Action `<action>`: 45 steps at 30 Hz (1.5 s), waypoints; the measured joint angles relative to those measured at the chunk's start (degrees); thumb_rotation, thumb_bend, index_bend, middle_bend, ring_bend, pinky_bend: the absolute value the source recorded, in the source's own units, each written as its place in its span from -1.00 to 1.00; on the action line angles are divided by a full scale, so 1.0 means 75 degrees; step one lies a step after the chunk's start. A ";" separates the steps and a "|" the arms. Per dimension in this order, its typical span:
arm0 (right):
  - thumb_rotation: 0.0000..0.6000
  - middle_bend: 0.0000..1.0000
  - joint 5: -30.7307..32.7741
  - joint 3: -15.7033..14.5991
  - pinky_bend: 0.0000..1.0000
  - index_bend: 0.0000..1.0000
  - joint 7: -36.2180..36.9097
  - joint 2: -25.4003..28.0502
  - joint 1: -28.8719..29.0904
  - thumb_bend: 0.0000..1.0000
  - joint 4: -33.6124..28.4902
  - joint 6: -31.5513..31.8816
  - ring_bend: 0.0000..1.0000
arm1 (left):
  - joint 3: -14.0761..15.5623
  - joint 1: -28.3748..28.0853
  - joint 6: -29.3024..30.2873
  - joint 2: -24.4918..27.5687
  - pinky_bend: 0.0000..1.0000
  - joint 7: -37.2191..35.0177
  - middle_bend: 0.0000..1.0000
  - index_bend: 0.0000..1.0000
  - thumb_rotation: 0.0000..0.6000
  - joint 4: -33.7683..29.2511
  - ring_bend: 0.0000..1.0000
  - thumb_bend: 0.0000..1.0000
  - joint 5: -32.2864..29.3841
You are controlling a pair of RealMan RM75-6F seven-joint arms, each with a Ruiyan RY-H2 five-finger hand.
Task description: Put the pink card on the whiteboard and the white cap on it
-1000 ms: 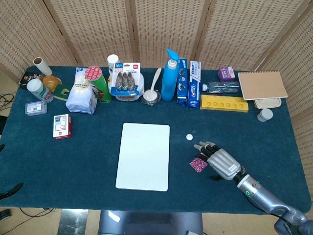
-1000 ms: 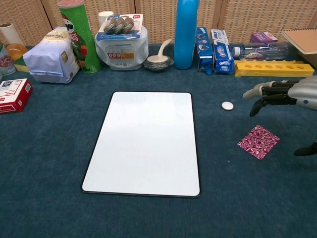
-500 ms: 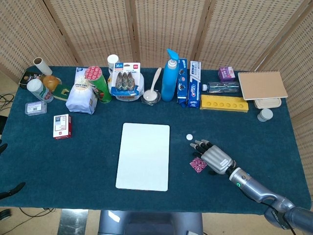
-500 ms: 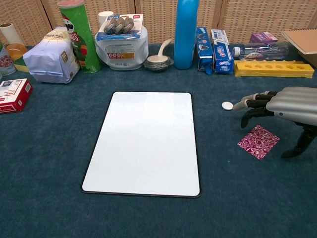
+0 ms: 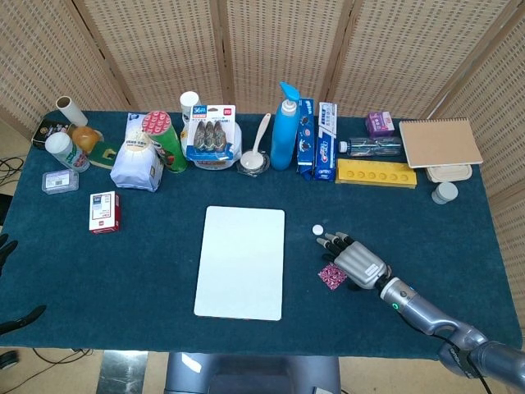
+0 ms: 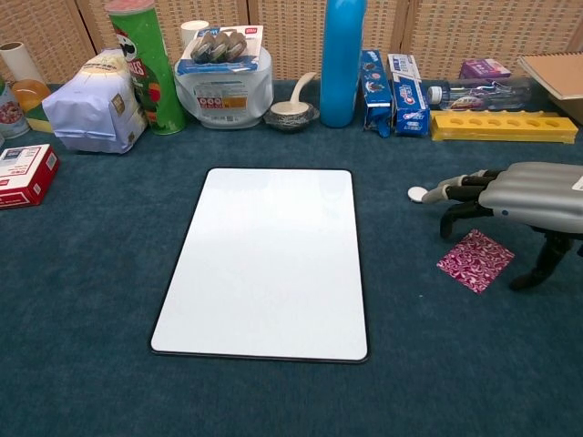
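The dark blue felt-covered worktop (image 6: 82, 364) carries everything. At its middle lies the flat rectangular whiteboard (image 6: 269, 259) with a thin black edge, its surface bare. To the right of the board, the right hand (image 6: 524, 196), silver-backed with dark fingers, hangs palm down just above the cloth; its fingers (image 6: 460, 187) are spread and reach forward, grasping nothing, and its thumb points down beside the card. The left hand shows only its dark fingers, at the far left edge of the head view. Beneath the right hand's palm lies the small square pink patterned card (image 6: 475, 259), flat on the cloth and well apart from the board. The small round white cap (image 6: 416, 193) sits on the cloth just beside the outstretched fingertips; contact cannot be told.
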 measured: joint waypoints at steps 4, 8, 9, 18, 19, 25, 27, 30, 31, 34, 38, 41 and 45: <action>1.00 -0.91 0.0165 0.0000 -0.79 -0.41 -0.0060 0.0001 0.0076 -0.62 -0.0018 -0.0175 -1.00 | -0.0004 -0.0006 -0.0015 0.0005 -0.88 -0.0010 -1.00 -1.00 1.00 -0.0001 -1.00 -0.84 -0.0008; 1.00 -0.91 0.0296 -0.0026 -0.79 -0.33 -0.0138 0.0006 0.0154 -0.60 -0.0037 -0.0332 -1.00 | 0.0000 -0.0021 -0.0052 0.0025 -0.88 -0.0038 -1.00 -1.00 1.00 -0.0004 -1.00 -0.84 -0.0010; 1.00 -0.91 0.0331 -0.0036 -0.79 -0.31 -0.0150 0.0005 0.0168 -0.60 -0.0048 -0.0360 -1.00 | 0.0001 -0.0027 -0.0064 0.0033 -0.88 -0.0049 -1.00 -1.00 1.00 -0.0004 -1.00 -0.84 -0.0011; 1.00 -0.91 0.0530 -0.0086 -0.79 -0.15 -0.0205 -0.0007 0.0225 -0.59 -0.0111 -0.0410 -1.00 | 0.0026 -0.0016 -0.0041 0.0063 -0.88 -0.0146 -1.00 -1.00 1.00 0.0010 -1.00 -0.84 0.0042; 1.00 -0.91 0.0551 -0.0094 -0.79 -0.14 -0.0210 -0.0008 0.0229 -0.59 -0.0109 -0.0422 -1.00 | 0.0028 -0.0012 -0.0033 0.0064 -0.88 -0.0161 -1.00 -1.00 1.00 0.0017 -1.00 -0.84 0.0046; 1.00 -0.91 0.0626 -0.0160 -0.79 -0.13 -0.0242 -0.0006 0.0203 -0.58 -0.0127 -0.0365 -1.00 | 0.0025 -0.0010 -0.0023 0.0086 -0.88 -0.0250 -1.00 -1.00 1.00 0.0042 -1.00 -0.84 0.0042; 1.00 -0.90 0.0621 -0.0182 -0.79 -0.13 -0.0250 0.0009 0.0190 -0.57 -0.0150 -0.0300 -1.00 | 0.0025 -0.0010 -0.0021 0.0087 -0.88 -0.0256 -1.00 -1.00 1.00 0.0045 -1.00 -0.84 0.0046; 1.00 -0.90 0.0604 -0.0202 -0.79 -0.11 -0.0260 0.0063 0.0183 -0.57 -0.0255 -0.0211 -0.99 | 0.0026 -0.0012 -0.0029 0.0085 -0.88 -0.0246 -1.00 -1.00 1.00 0.0040 -1.00 -0.84 0.0046; 1.00 -0.90 0.0600 -0.0204 -0.79 -0.11 -0.0264 0.0086 0.0184 -0.57 -0.0298 -0.0187 -0.99 | 0.0026 -0.0013 -0.0032 0.0086 -0.88 -0.0242 -1.00 -1.00 1.00 0.0037 -1.00 -0.84 0.0046; 1.00 -0.90 0.0587 -0.0213 -0.79 -0.10 -0.0301 0.0174 0.0192 -0.57 -0.0463 -0.0118 -0.99 | 0.0032 -0.0006 -0.0023 0.0084 -0.88 -0.0235 -1.00 -1.00 1.00 0.0035 -1.00 -0.84 0.0058; 1.00 -0.90 0.0641 -0.0228 -0.79 -0.09 -0.0412 0.0240 0.0196 -0.56 -0.0621 -0.0095 -0.99 | 0.0035 0.0014 0.0020 0.0092 -0.88 -0.0287 -1.00 -1.00 1.00 0.0050 -1.00 -0.84 0.0070; 1.00 -0.90 0.0683 -0.0217 -0.79 -0.08 -0.0389 0.0280 0.0202 -0.56 -0.0730 -0.0058 -0.99 | 0.0028 0.0015 0.0019 0.0100 -0.88 -0.0325 -1.00 -1.00 1.00 0.0060 -1.00 -0.84 0.0048; 1.00 -0.90 0.0681 -0.0163 -0.79 -0.08 -0.0444 0.0389 0.0243 -0.56 -0.0961 0.0029 -0.99 | 0.0027 0.0002 -0.0001 0.0108 -0.88 -0.0323 -1.00 -1.00 1.00 0.0060 -1.00 -0.84 0.0055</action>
